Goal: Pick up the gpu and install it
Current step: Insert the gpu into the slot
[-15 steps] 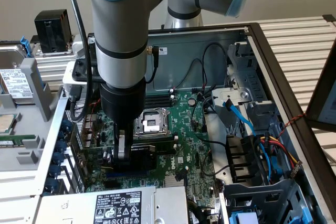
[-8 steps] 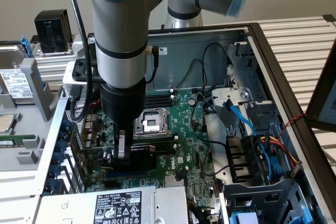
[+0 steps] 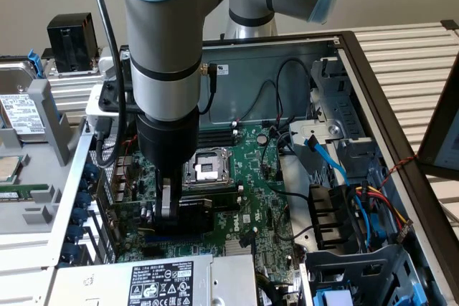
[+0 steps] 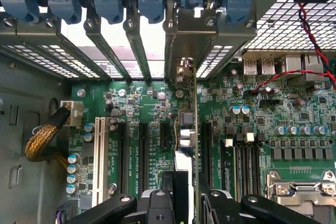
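One hand (image 3: 166, 209) grips gpu (image 4: 195, 129) between slots (image 4: 143, 156) (cables (image 3: 337, 166) nearby).

Open computer case (image 3: 373, 98) — green motherboard (image 3: 258, 206), blue cables (image 3: 326, 159), hard drive (image 3: 18, 109).

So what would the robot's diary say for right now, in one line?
gripper: shut on gpu | gpu: held on edge over motherboard slots | bracket end toward rear slot covers | place: inside computer case

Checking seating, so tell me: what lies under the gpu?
Under the gpu, held edge-on by the gripper, lies the green motherboard with black expansion slots. The slot directly beneath is covered by the card.
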{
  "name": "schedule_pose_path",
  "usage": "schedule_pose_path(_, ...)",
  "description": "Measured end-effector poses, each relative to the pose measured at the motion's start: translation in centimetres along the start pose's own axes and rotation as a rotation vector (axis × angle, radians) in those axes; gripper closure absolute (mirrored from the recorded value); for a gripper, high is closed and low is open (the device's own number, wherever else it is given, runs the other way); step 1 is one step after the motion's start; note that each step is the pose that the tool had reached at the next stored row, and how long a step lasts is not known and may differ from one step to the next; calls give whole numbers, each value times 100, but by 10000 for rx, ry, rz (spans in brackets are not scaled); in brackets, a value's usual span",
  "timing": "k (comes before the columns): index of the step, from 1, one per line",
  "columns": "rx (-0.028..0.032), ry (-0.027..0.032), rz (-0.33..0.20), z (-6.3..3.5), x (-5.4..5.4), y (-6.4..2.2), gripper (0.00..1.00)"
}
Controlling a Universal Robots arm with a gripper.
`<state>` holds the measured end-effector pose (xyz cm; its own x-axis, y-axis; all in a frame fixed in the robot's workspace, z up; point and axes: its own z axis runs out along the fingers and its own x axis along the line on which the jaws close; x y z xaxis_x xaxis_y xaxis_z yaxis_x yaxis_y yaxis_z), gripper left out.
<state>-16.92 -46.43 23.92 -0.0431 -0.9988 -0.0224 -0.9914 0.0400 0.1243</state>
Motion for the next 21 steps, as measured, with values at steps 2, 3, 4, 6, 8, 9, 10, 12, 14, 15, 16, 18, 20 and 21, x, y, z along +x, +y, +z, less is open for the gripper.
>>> schedule_pose_path(2,0,0,0,0,0,0,72)
schedule_pose_path(3,-1,6,0,0,-1,0,72)
schedule_pose_path(4,-1,12,0,0,-1,-1,72)
schedule_pose_path(6,-1,14,0,1,-1,0,72)
schedule_pose_path(8,0,14,2,1,-1,0,72)
schedule_pose_path(9,1,17,1,2,-1,1,72)
schedule_pose_path(10,2,27,2,3,-2,2,72)
schedule_pose_path(12,3,42,4,6,-2,5,72)
schedule_pose_path(14,1,51,4,13,-2,5,72)
schedule_pose_path(15,1,56,5,15,-1,5,72)
schedule_pose_path(16,1,57,7,16,-1,5,72)
schedule_pose_path(18,1,57,7,16,-1,5,72)
schedule_pose_path(20,2,55,7,17,-2,5,72)
schedule_pose_path(21,2,56,7,17,-2,5,72)
